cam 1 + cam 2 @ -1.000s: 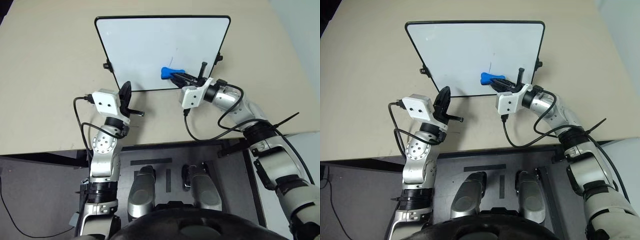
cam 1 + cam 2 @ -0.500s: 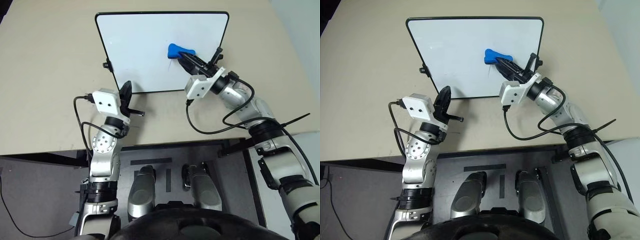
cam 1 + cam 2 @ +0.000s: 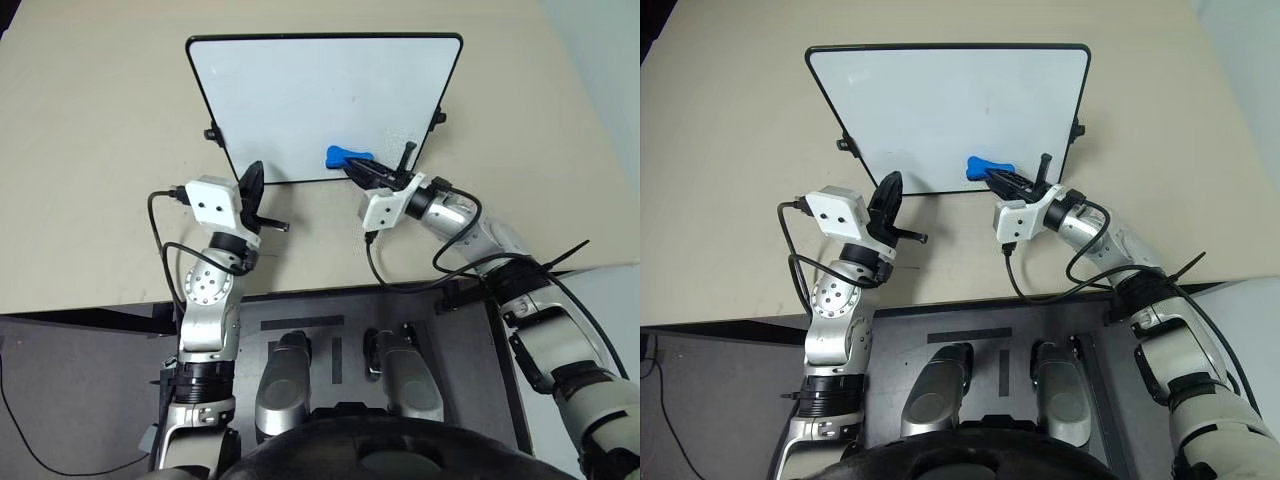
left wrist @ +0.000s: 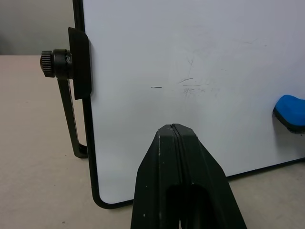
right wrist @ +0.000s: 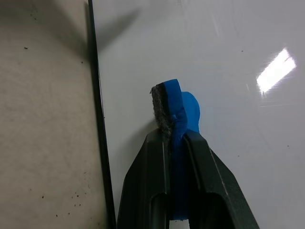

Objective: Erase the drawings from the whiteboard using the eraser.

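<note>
The whiteboard (image 3: 300, 90) stands tilted on the beige table, white with a thin black frame. My right gripper (image 3: 354, 165) is shut on the blue eraser (image 3: 338, 155), and the eraser's dark felt edge (image 5: 159, 109) lies against the board near its lower edge. My left gripper (image 3: 252, 178) is shut and empty, just in front of the board's lower left corner. In the left wrist view a short thin dark stroke of the drawings (image 4: 156, 87) shows on the board, with faint smeared marks (image 4: 190, 86) beside it.
Black side knobs (image 3: 212, 132) (image 3: 437, 117) stick out from the board's frame. The beige table (image 3: 90, 150) spreads wide on both sides of the board, and its front edge (image 3: 320, 288) runs just behind my wrists. A black cable (image 3: 385, 270) loops below the right wrist.
The right gripper swept the eraser up to about the board's mid-height, then back down to the lower edge. The dark stroke seen mid-board earlier no longer shows in the eye views. The left arm stayed still.
</note>
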Robot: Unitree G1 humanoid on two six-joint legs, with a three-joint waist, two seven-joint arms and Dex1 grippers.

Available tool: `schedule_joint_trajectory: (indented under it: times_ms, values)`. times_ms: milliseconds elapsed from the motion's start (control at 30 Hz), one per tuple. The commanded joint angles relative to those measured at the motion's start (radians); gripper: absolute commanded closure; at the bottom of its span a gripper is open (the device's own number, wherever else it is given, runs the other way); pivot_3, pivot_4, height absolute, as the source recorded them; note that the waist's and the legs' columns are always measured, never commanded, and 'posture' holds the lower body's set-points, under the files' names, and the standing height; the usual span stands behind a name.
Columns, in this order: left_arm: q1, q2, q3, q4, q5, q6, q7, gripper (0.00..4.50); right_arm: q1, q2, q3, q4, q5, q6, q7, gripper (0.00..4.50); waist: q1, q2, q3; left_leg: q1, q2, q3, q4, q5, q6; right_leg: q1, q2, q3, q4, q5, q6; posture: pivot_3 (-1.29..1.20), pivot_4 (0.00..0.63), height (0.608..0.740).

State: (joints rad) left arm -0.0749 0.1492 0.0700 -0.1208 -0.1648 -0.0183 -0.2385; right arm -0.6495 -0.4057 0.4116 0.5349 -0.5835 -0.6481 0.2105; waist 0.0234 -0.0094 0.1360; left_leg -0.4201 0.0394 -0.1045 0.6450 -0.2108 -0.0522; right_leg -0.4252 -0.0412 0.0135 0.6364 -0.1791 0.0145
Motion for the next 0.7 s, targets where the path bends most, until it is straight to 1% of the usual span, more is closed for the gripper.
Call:
schedule_joint_trajectory:
  times_ms: [33, 100, 167, 267, 333, 400, 500, 567, 633, 667, 700]
  values:
    - [-0.013, 0.009, 0.006, -0.022, 0.0, -0.015, -0.004, 4.5, -0.04, 0.0, -0.021, 0.001, -0.005, 0.014, -0.033, 4.42, 0.0, 0.0, 0.0, 0.0, 0.0, 0.0, 0.0, 0.0, 0.0, 0.0, 0.0, 0.0, 0.0, 0.0, 0.0, 0.0, 0.15, 0.74]
    - [-0.014, 0.011, 0.005, -0.024, 0.0, -0.013, -0.003, 4.5, -0.029, -0.013, -0.022, -0.012, 0.01, -0.001, -0.011, 4.42, 0.0, 0.0, 0.0, 0.0, 0.0, 0.0, 0.0, -0.001, -0.001, 0.0, 0.0, 0.0, 0.0, 0.0, 0.0, 0.0, 0.15, 0.74]
    - [-0.013, 0.012, 0.006, -0.027, -0.001, -0.012, -0.002, 4.5, 0.001, -0.032, -0.025, -0.048, 0.056, -0.022, 0.043, 4.42, 0.0, 0.0, 0.0, 0.0, 0.0, 0.0, 0.0, -0.001, -0.002, 0.0, 0.0, 0.0, 0.0, 0.0, 0.0, 0.0, 0.15, 0.74]
    - [-0.009, 0.015, 0.01, -0.032, -0.003, -0.011, -0.001, 4.5, 0.079, -0.084, -0.031, -0.147, 0.183, -0.016, 0.185, 4.42, 0.005, 0.0, 0.0, -0.001, 0.0, 0.0, -0.001, -0.001, -0.002, 0.0, 0.0, 0.0, -0.002, 0.0, 0.001, 0.0, 0.15, 0.74]
    - [-0.005, 0.017, 0.013, -0.035, -0.006, -0.01, -0.002, 4.5, 0.132, -0.117, -0.046, -0.219, 0.268, 0.027, 0.265, 4.42, 0.005, 0.0, 0.0, -0.002, 0.0, 0.001, -0.001, -0.001, -0.002, 0.0, 0.0, 0.0, -0.004, 0.0, 0.001, 0.0, 0.15, 0.74]
    - [0.001, 0.018, 0.013, -0.037, -0.006, -0.01, -0.003, 4.5, 0.208, -0.165, -0.083, -0.32, 0.397, 0.125, 0.366, 4.42, 0.005, 0.0, 0.0, -0.004, 0.0, 0.002, -0.001, -0.001, -0.001, 0.0, 0.0, 0.0, -0.007, -0.001, 0.003, 0.0, 0.15, 0.74]
    - [0.003, 0.02, 0.013, -0.036, -0.009, -0.008, -0.007, 4.5, 0.279, -0.212, -0.129, -0.417, 0.517, 0.256, 0.463, 4.42, 0.004, -0.001, 0.0, -0.006, -0.001, 0.003, 0.0, -0.004, 0.001, 0.0, 0.0, 0.001, -0.009, -0.003, 0.006, 0.0, 0.15, 0.74]
    - [0.001, 0.022, 0.012, -0.034, -0.01, -0.005, -0.01, 4.5, 0.319, -0.237, -0.155, -0.456, 0.571, 0.319, 0.511, 4.42, 0.005, -0.001, 0.0, -0.006, -0.001, 0.005, 0.0, -0.004, 0.001, 0.0, 0.0, 0.001, -0.009, -0.004, 0.007, 0.0, 0.15, 0.74]
    - [-0.002, 0.025, 0.013, -0.033, -0.012, -0.003, -0.013, 4.5, 0.34, -0.246, -0.169, -0.478, 0.591, 0.35, 0.535, 4.42, 0.004, -0.001, 0.0, -0.006, -0.001, 0.005, 0.0, -0.005, 0.001, 0.0, 0.0, 0.002, -0.009, -0.005, 0.008, 0.0, 0.15, 0.74]
    - [-0.004, 0.027, 0.013, -0.032, -0.013, 0.0, -0.015, 4.5, 0.348, -0.247, -0.172, -0.488, 0.601, 0.364, 0.548, 3.69, 0.004, -0.001, 0.0, -0.006, -0.001, 0.005, 0.0, -0.005, 0.001, 0.0, 0.0, 0.002, -0.009, -0.005, 0.008, 0.0, 0.15, 0.74]
    - [-0.006, 0.029, 0.012, -0.032, -0.012, 0.002, -0.016, 4.5, 0.355, -0.248, -0.175, -0.493, 0.608, 0.374, 0.559, 3.46, 0.004, -0.001, 0.0, -0.006, -0.001, 0.005, 0.0, -0.005, 0.001, 0.0, 0.001, 0.002, -0.009, -0.005, 0.008, 0.0, 0.15, 0.74]
